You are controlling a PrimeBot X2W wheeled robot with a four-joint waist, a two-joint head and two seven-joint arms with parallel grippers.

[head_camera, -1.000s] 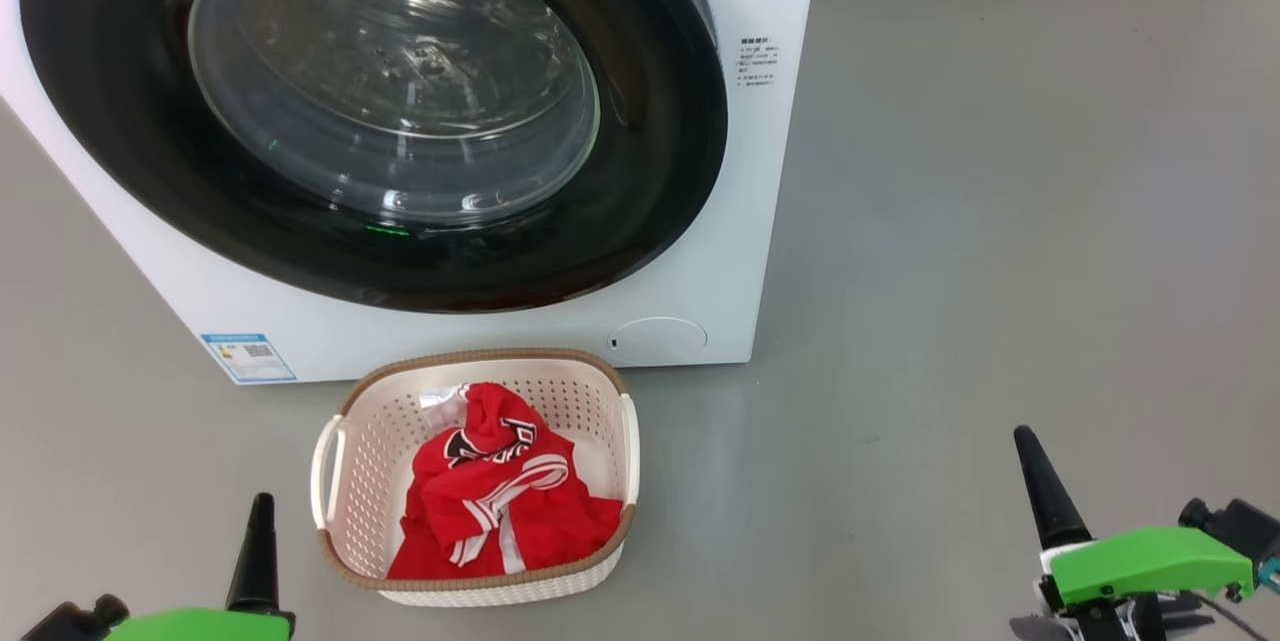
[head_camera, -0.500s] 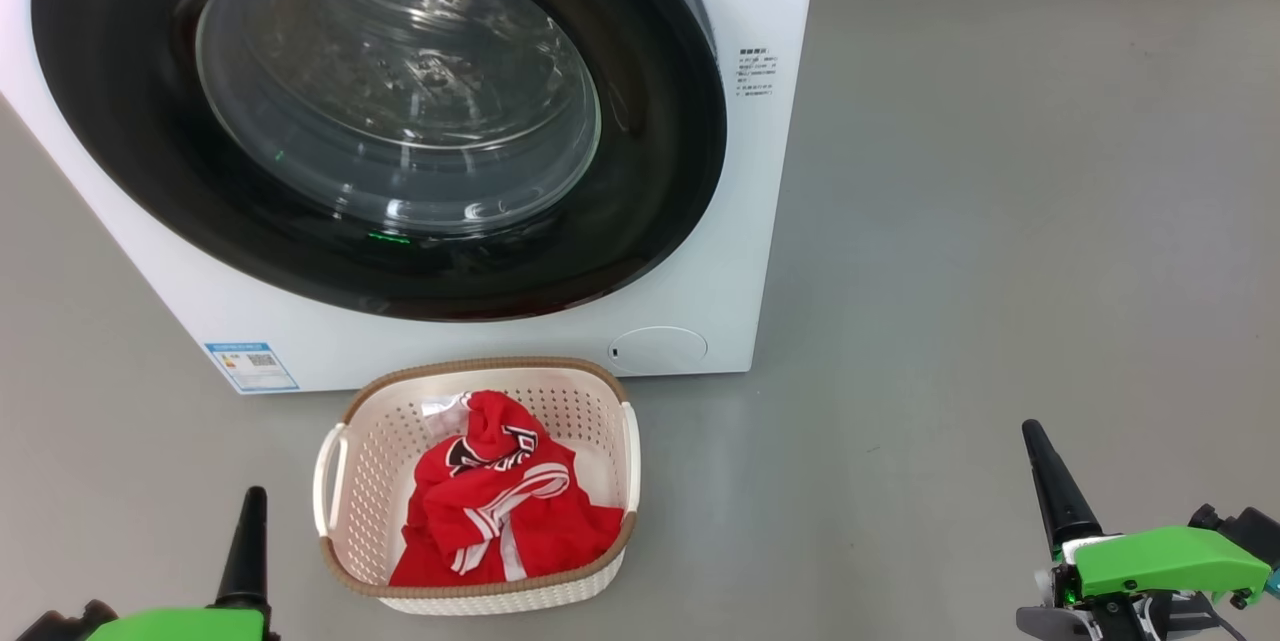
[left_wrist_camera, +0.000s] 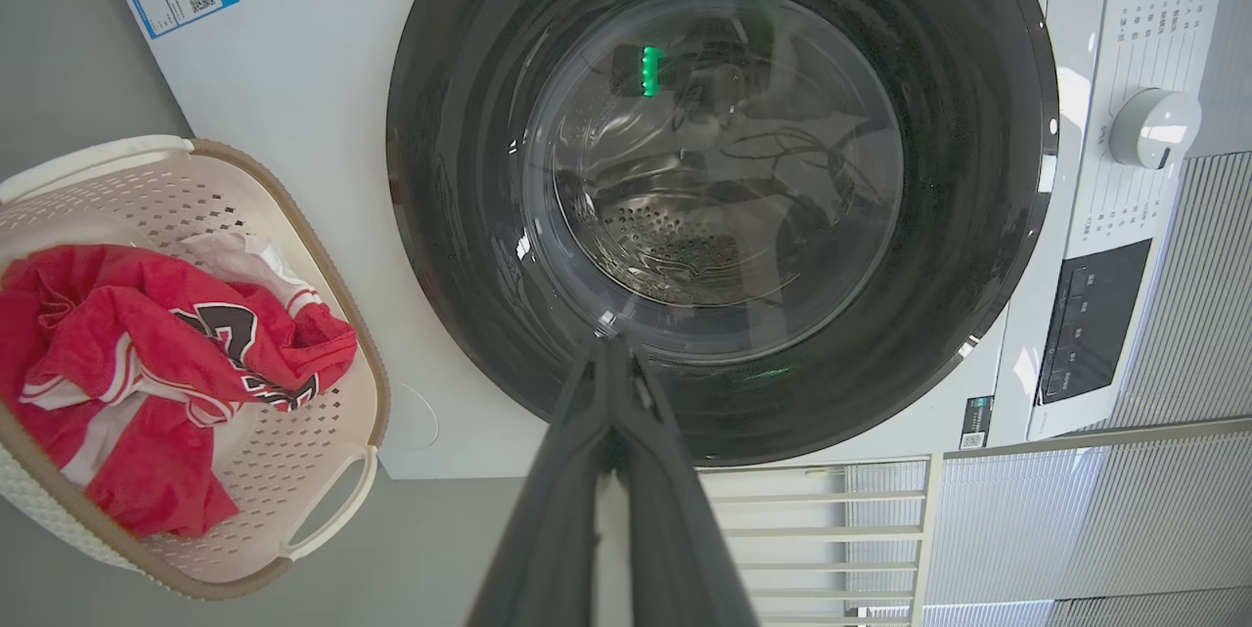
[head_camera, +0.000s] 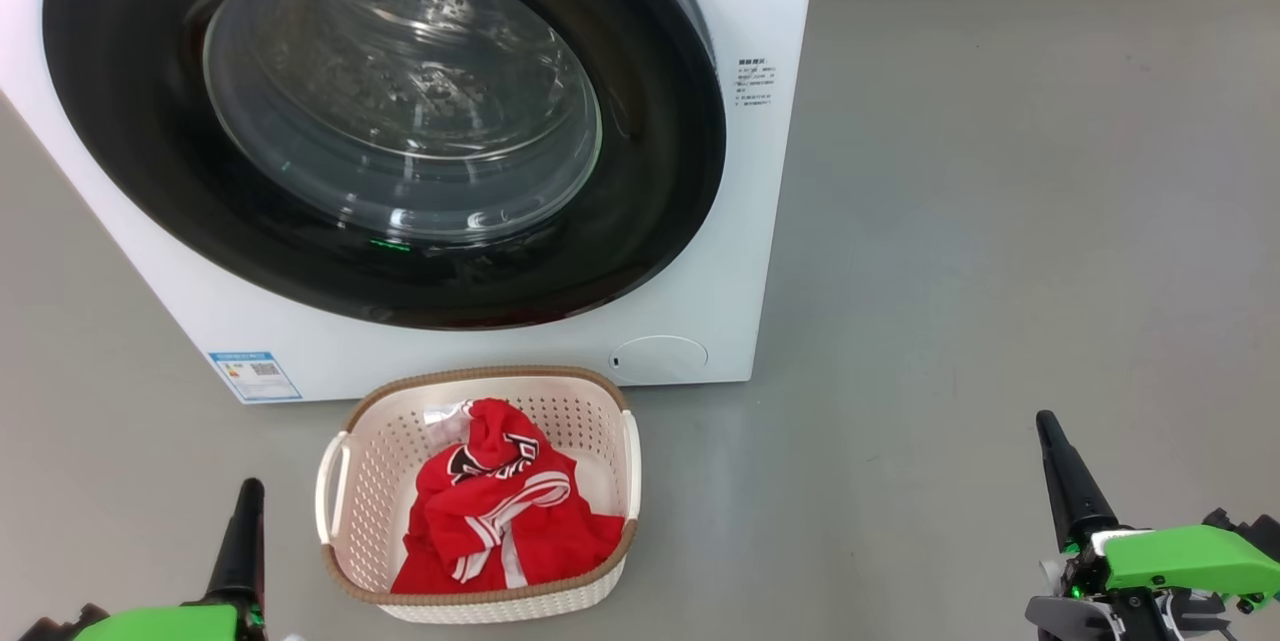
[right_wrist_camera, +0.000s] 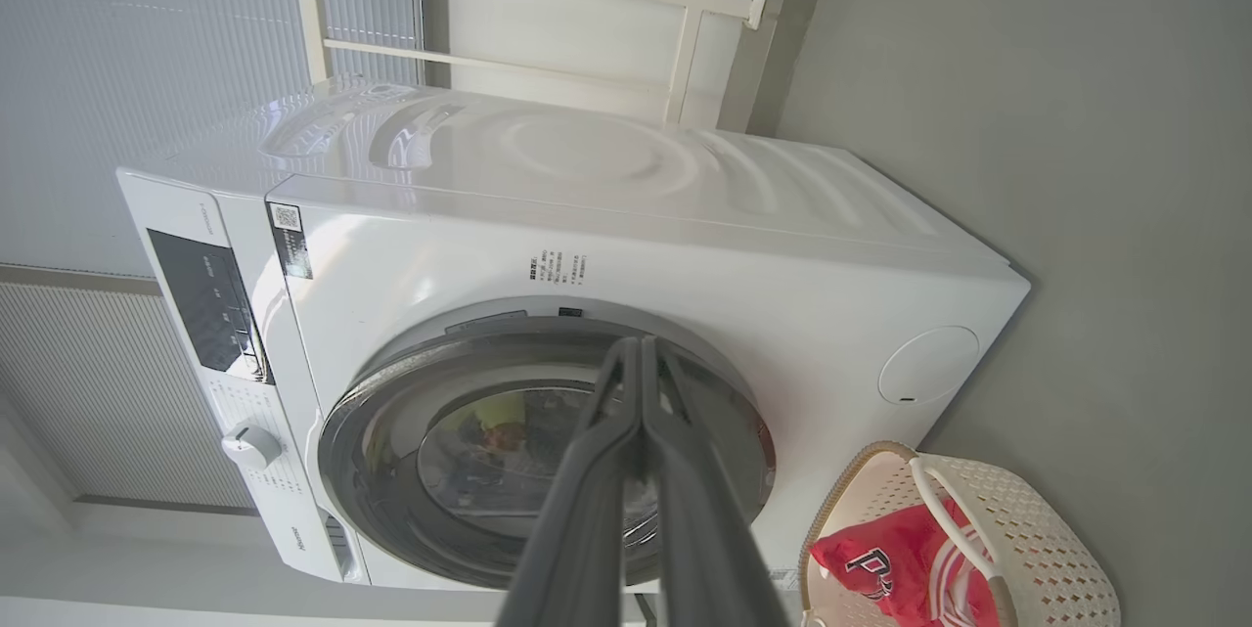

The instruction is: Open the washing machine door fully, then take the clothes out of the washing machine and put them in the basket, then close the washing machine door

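We logged both sets of jaws pinched fully together, holding nothing. Left jaws: one dark finger (head_camera: 238,546) showed in the head view, with the green body under it cut off by the bottom edge. Right jaws were the same, finger (head_camera: 1070,481) up and the body half cropped. The basket (head_camera: 332,481) sat on the floor (head_camera: 1000,221) between the two, just beside the left jaws and well apart from the right jaws. The clothes (head_camera: 500,511) lay crumpled inside it, touching neither jaws. Their lettering was folded over and we couldn't read it, and the red cloth hid most of the basket bottom. The washing machine (head_camera: 748,251) stood ahead of both jaws, just beyond the basket, its top cropped in the head view. The washing machine door (head_camera: 650,171) looked shut against the front, clear of both jaws. Through the glass we made out drum holes in the left wrist view and otherwise reflections. Whether anything lay inside we couldn't tell.
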